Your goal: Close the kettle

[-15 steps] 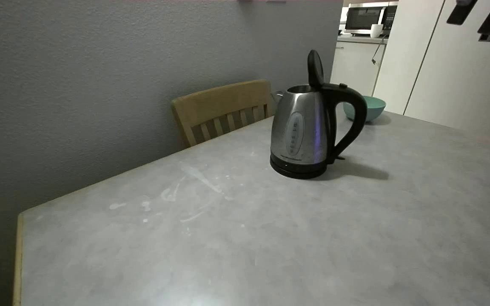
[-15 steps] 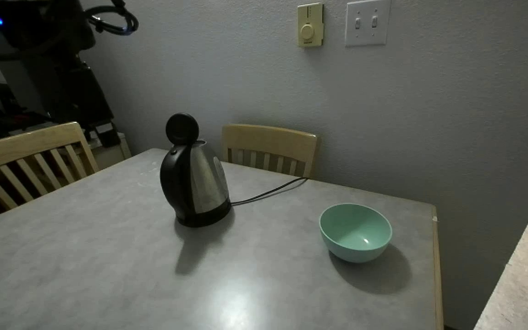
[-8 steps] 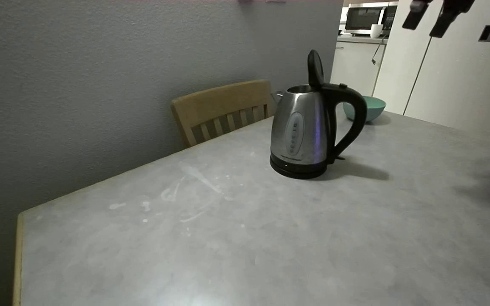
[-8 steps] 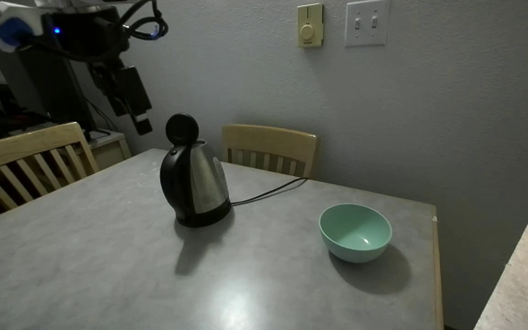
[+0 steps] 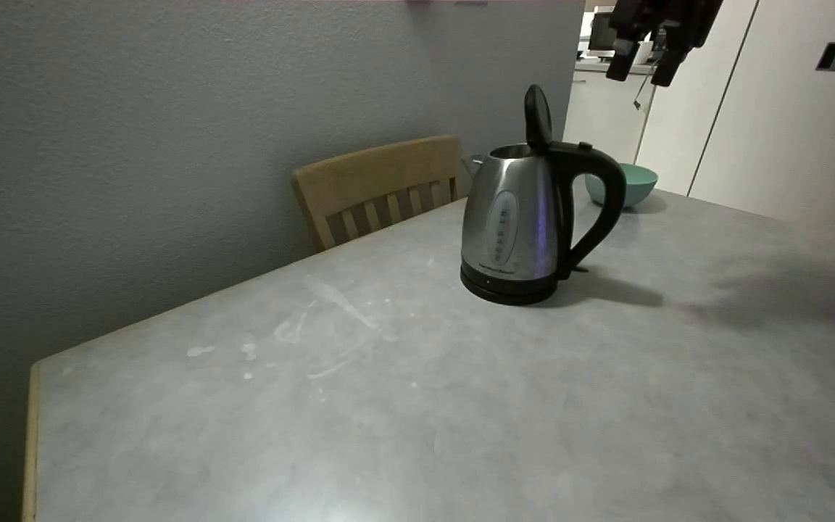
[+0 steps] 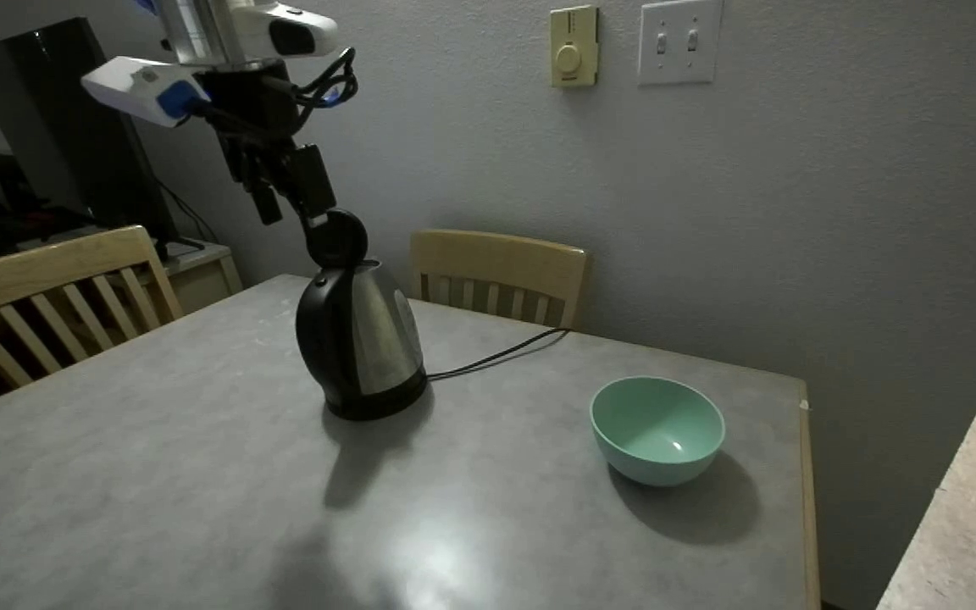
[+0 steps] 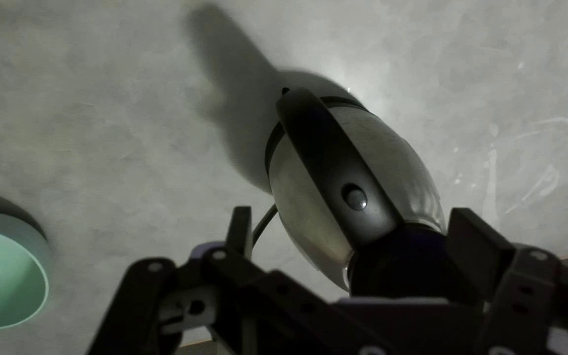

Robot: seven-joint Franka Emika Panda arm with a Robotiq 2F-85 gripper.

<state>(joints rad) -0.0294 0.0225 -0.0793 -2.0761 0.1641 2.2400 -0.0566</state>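
Jaws spread wide, nothing held between them, hanging above the kettle [image 5: 508, 217] toward its handle side; in an exterior view a gap shows between them and the lid [image 5: 538, 119], so no contact. From the wrist, the lid's dark shape falls within their spread; how far below, I can't tell. Lid stands upright on its hinge at the top of the kettle's handle [image 5: 613, 190], leaving the kettle's mouth [image 5: 510, 151] uncovered. Kettle itself upright on the worktop [image 5: 388, 435], spout [image 5: 472, 161] opposite the handle. Progress, my reading: approach stage only, none of the closing done. Left to do: reach the lid's handle-side face, swing it over toward the spout, press until it seats. A push should likely serve without a grip; too hard a shove might slide or tip the kettle. Farther out: cord [image 6: 501, 356] running from the kettle's foot; wooden chair [image 6: 496, 263] beyond the kettle; mint-green bowl [image 6: 653, 471] well apart from the kettle, probably out of the way.
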